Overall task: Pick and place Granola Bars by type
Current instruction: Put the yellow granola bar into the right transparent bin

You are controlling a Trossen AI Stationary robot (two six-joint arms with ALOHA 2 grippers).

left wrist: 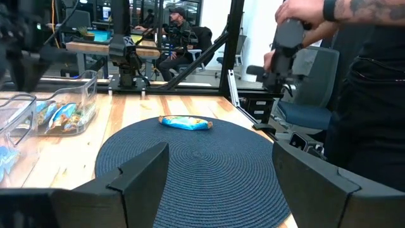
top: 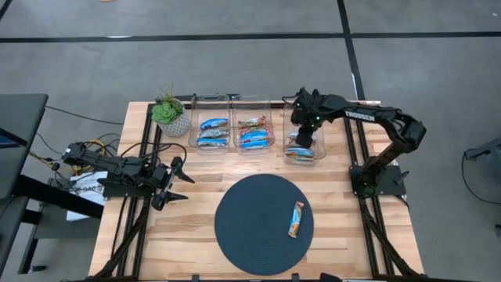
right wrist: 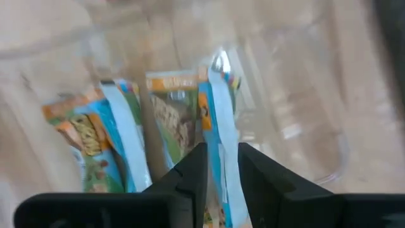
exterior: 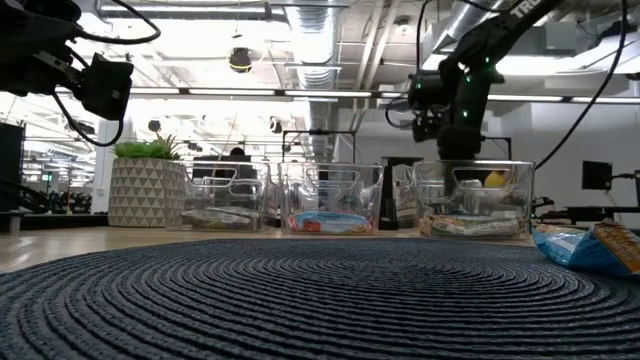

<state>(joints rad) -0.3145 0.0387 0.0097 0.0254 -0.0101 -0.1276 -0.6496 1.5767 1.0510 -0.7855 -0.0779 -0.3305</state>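
My right gripper (right wrist: 221, 152) hovers over the right clear bin (top: 304, 149) and is shut on a blue, white and orange granola bar (right wrist: 218, 107). Two more bars of that kind (right wrist: 95, 136) (right wrist: 174, 120) lie flat on the bin's floor below it. Blue bars fill the left bin (top: 212, 133), and blue and red bars the middle bin (top: 254, 133). One blue-and-orange bar (top: 296, 219) lies flat on the dark round mat (top: 250, 227). My left gripper (top: 178, 180) waits open by the table's left edge, clear of everything. My right gripper pinches the granola bar between its two fingers, which lie on its flat faces (right wrist: 221, 142). The fingers come from above, pointing down into the bin. The bar shows edge-on and reaches past the fingertips toward the bin's floor; whether its far end (right wrist: 219, 63) touches the floor I cannot tell.
A potted plant (top: 171, 116) stands at the far left corner beside the bins. The three bins stand in a row along the far side. A person (left wrist: 354, 95) stands beyond the table's near edge with a hand raised. Bare wood lies between the mat and the bins.
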